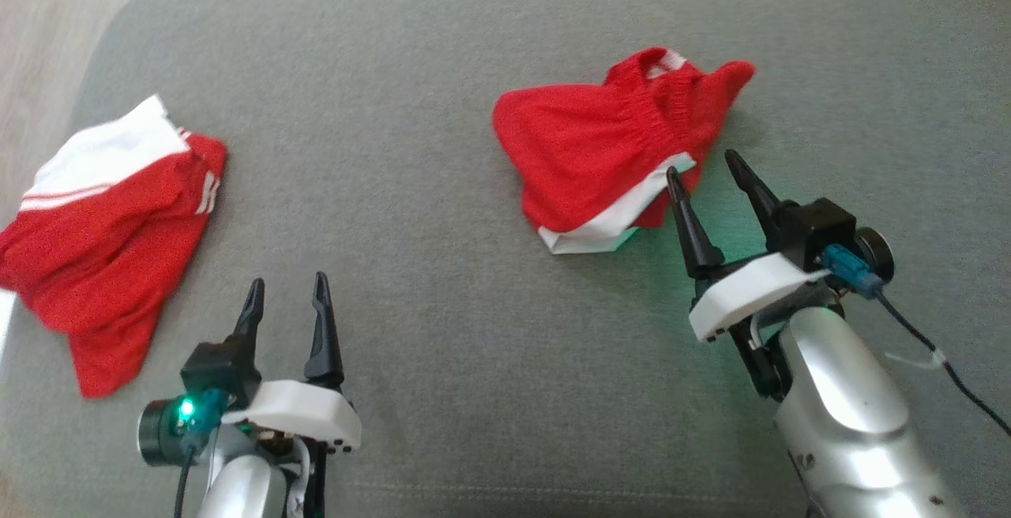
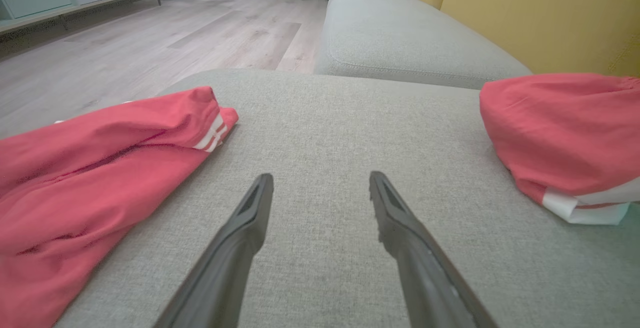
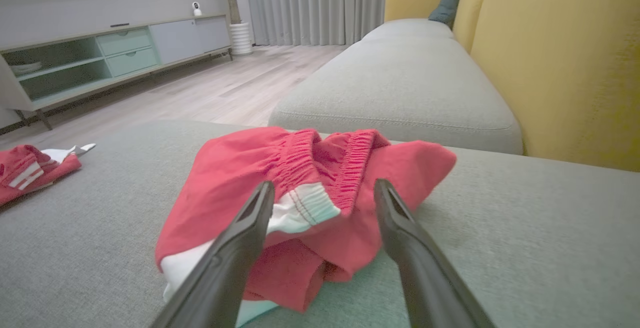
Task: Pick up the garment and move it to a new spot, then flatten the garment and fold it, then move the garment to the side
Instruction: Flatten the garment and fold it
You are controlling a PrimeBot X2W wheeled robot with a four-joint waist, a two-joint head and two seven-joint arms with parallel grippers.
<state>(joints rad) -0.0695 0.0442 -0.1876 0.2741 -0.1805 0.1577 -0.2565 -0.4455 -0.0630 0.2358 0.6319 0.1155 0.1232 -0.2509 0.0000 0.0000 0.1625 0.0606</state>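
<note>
Garment [image 1: 588,147] lies bunched just ahead of right hand [image 1: 701,163], fingers apart.

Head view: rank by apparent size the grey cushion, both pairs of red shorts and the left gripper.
1. Grey cushion.
2. Shorts at left edge and crumpled shorts: too alike to rank.
3. Left gripper.

no readable text, labels or numbers

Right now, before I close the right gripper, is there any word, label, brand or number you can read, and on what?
No readable text anywhere.
The garment at the right gripper shows red cloth, a white band and an elastic waistband, with no print or tag facing a camera.
The other red shorts show white stripes and no lettering.
</note>
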